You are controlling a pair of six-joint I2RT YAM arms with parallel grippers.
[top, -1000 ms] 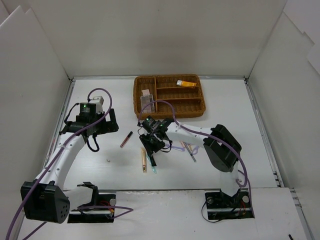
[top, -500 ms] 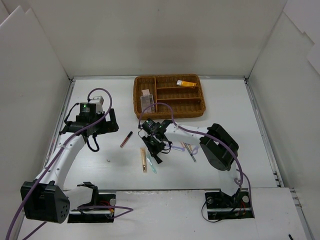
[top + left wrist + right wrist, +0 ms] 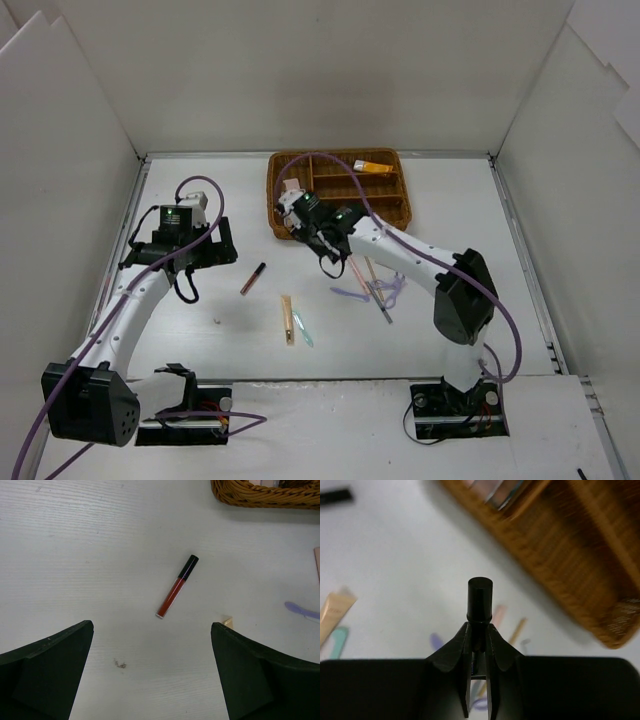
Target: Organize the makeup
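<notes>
My right gripper [image 3: 322, 245] is shut on a black mascara [image 3: 480, 600] and holds it above the table, just in front of the wicker tray's [image 3: 340, 225] left front corner. The tray holds an orange tube [image 3: 372, 167] and palettes [image 3: 292, 195]. On the table lie a red lip gloss [image 3: 177, 586], a beige tube [image 3: 288, 320], a mint tool [image 3: 302, 328], thin pencils [image 3: 362, 278] and a lilac tool [image 3: 388, 290]. My left gripper [image 3: 151, 626] is open and empty, hovering a little short of the lip gloss.
White walls enclose the table on three sides. The tray's corner [image 3: 265, 495] shows at the top right of the left wrist view. The right arm's elbow [image 3: 462, 300] stands over the table's right half.
My right gripper has risen from beside the beige tube with the mascara in it and moved back toward the tray's front left corner. The left arm has not moved.
</notes>
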